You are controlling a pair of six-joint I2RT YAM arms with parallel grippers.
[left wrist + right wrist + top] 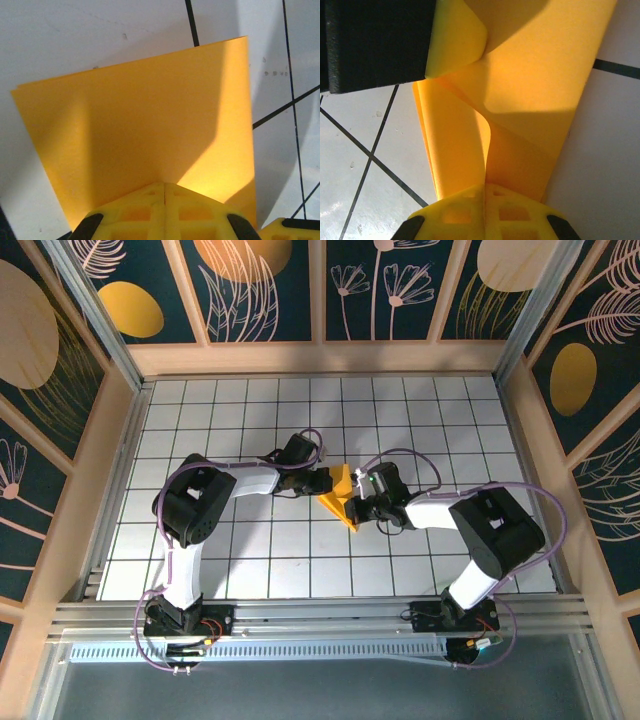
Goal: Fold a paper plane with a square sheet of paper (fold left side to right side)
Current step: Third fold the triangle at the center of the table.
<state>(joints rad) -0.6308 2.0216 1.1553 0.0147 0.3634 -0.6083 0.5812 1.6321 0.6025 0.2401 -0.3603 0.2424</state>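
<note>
The white grid table (250,560) is boxed in by floral panels (260,290), and the paper (341,496) is found pretty much mid-table, already folded over on itself. It's gripped from both sides: the left gripper (164,192) and the right gripper (485,195) are each clamped tight on it, no gap to be seen.

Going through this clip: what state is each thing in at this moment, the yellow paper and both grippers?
Thin orange-yellow paper sheet: folded over into two layers, partly lifted and curved above the white gridded table.
Left gripper: shut, tips at the paper's edge; whether it pinches the paper cannot be told.
Right gripper: shut on the paper's raised fold.
</note>
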